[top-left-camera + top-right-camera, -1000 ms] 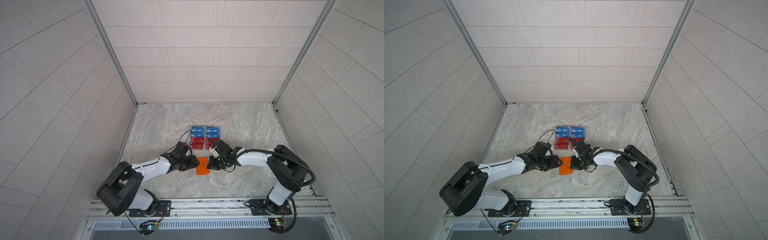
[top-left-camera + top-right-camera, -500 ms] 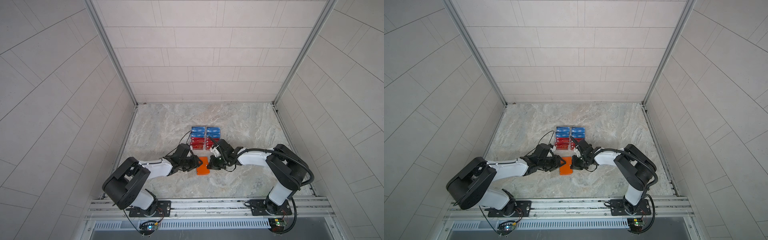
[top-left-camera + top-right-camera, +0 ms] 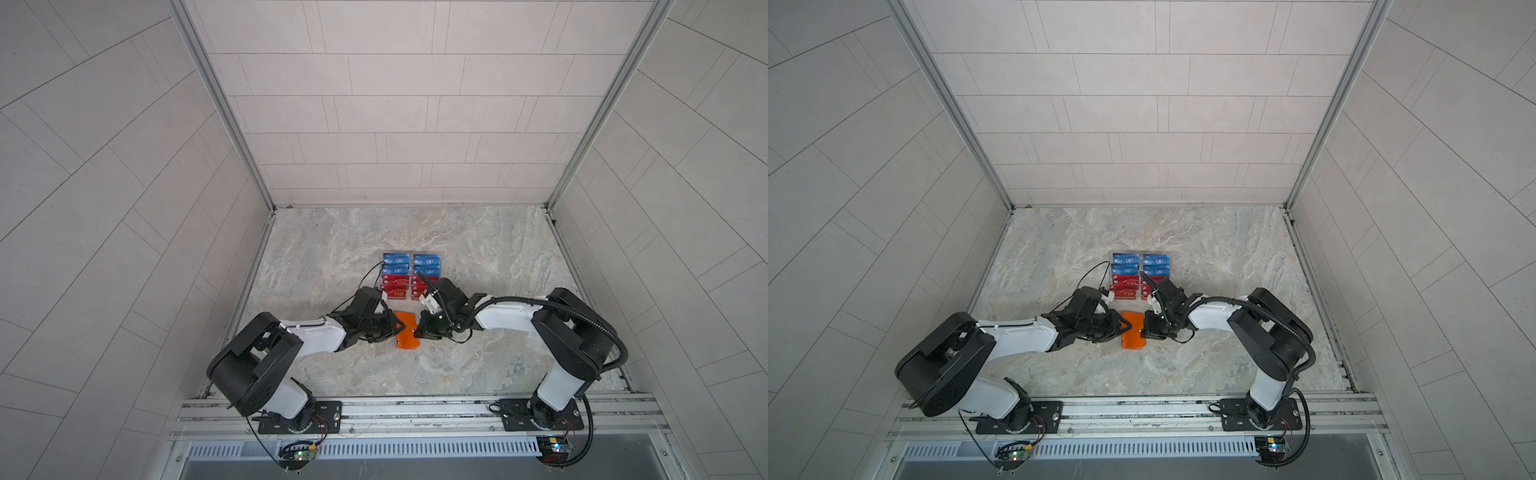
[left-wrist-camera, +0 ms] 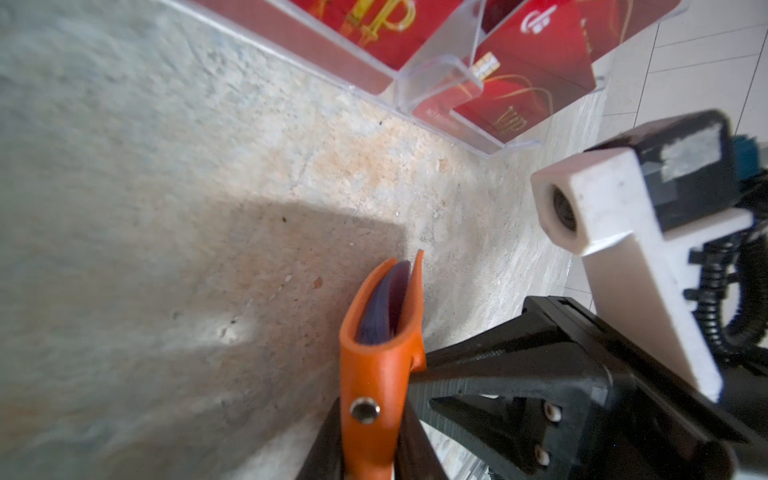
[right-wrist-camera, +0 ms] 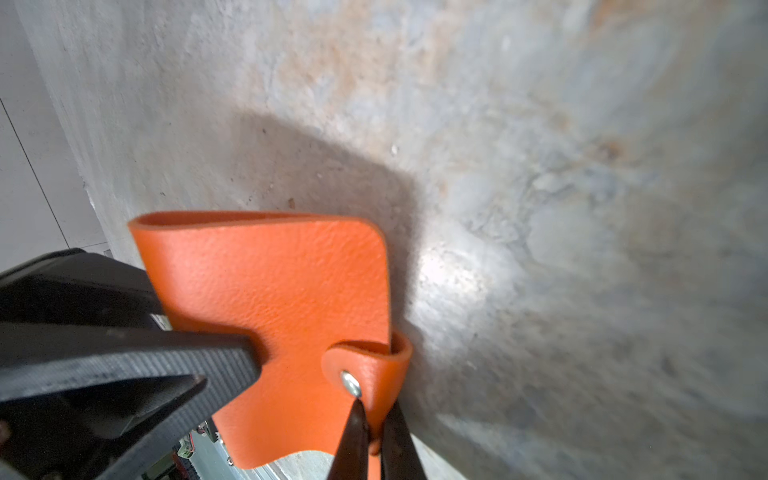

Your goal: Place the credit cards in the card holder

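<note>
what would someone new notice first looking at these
The bright orange card holder is mid-scene, pinched from both sides by the left gripper and right gripper. Just beyond it, rows of blue and red VIP credit cards stand in clear racks on the marble table.

The card holder (image 3: 407, 338) is shut in on two sides: the left gripper (image 3: 397, 328) is clamped on one edge and the right gripper (image 3: 417, 330) on the other. Close behind it, the way is blocked by clear racks (image 4: 432, 75) filled with credit cards (image 3: 399, 261). Wide bare bench (image 3: 478, 365) is left in front.
</note>
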{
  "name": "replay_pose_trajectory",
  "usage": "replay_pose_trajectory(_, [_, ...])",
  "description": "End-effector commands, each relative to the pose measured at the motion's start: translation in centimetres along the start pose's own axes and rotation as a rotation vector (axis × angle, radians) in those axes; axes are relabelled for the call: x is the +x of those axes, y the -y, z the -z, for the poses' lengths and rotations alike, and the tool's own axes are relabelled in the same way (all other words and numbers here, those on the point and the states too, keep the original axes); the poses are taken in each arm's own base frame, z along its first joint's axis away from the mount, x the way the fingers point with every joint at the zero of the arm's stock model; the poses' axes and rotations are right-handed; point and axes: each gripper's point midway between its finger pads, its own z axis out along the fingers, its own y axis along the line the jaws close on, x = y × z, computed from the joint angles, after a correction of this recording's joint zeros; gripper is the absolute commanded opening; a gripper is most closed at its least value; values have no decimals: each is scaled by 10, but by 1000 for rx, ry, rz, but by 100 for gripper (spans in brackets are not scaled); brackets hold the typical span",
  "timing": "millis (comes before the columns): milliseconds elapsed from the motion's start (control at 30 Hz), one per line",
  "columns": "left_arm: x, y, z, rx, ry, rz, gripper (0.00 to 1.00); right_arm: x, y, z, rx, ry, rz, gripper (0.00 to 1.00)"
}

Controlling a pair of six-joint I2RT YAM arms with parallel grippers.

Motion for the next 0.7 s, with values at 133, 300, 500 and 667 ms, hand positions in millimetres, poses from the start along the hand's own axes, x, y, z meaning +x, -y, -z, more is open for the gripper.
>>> replay_pose_trajectory(133, [-5, 23, 10, 41, 26, -53, 9, -5, 26, 16, 176, 63, 14, 16])
replay_pose_trajectory(300, [-13, 30, 33, -79, 93, -148, 7, -21, 10, 64, 271, 143, 155, 27])
replay_pose_trajectory(500, [-24, 46, 61, -186, 200, -225, 8, -28, -31, 101, 226, 223, 201, 35])
replay_pose_trajectory(667, [-30, 70, 72, -159, 262, -251, 8, -23, -62, 98, 198, 240, 238, 43])
